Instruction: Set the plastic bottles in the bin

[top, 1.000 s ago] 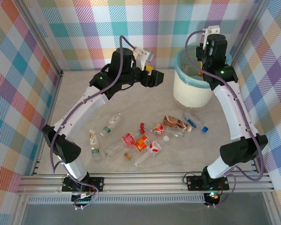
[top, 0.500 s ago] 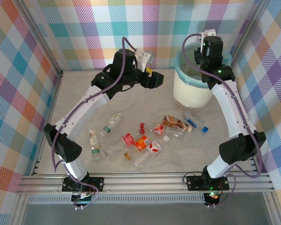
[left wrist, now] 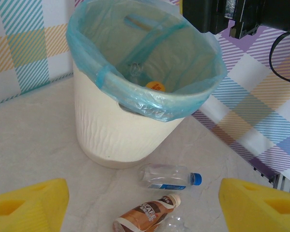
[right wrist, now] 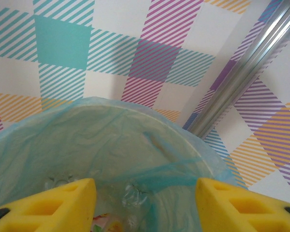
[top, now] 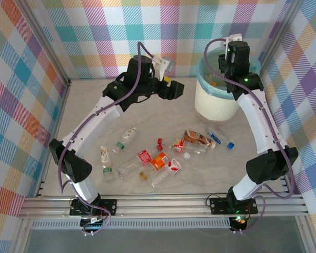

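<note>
Pastel plaid walls all round, pale marbled table (top: pixel 89 113) underneath. My right gripper (right wrist: pixel 145 193) hangs right over the bin (right wrist: pixel 87 140), yellow foam pads spread wide with nothing between them: released, empty. Down in the crinkly teal liner (right wrist: pixel 174 179) I can make out crumpled clear plastic. My left gripper (left wrist: pixel 144 198) is likewise spread and empty, looking at the ribbed cream bucket wall from beside it.

I read this as the gap between a drop and a fresh pick. Plenty of plastic bottles (top: pixel 159 161) lie scattered on the table, well apart from both grippers. A clear blue-capped bottle (left wrist: pixel 169 176) lies just beside the bin's foot. Next move, I reckon: swing down and set the pads square across a slick, round, squashy body.
</note>
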Tool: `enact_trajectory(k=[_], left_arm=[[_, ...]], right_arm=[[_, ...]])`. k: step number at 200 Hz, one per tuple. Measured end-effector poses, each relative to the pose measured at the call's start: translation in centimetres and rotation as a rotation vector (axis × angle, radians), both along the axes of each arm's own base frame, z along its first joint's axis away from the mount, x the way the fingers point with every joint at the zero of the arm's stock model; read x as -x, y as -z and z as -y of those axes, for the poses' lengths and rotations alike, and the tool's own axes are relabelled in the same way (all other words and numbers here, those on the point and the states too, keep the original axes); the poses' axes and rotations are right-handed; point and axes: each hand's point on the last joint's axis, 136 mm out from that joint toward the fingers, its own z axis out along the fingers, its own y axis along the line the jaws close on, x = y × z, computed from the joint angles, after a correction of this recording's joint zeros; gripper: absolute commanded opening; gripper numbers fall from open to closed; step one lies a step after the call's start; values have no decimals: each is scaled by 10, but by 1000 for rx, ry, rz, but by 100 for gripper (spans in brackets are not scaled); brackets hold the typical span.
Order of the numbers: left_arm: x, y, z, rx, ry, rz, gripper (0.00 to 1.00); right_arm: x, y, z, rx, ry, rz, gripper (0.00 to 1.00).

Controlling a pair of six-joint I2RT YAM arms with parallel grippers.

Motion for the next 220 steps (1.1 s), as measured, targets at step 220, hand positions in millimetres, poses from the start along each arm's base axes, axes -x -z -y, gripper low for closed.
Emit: enact_trajectory(k=[220], left_arm=[[41, 5, -89, -151, -215, 97, 85]], right_arm=[[91, -14, -199, -140, -726, -83, 63]])
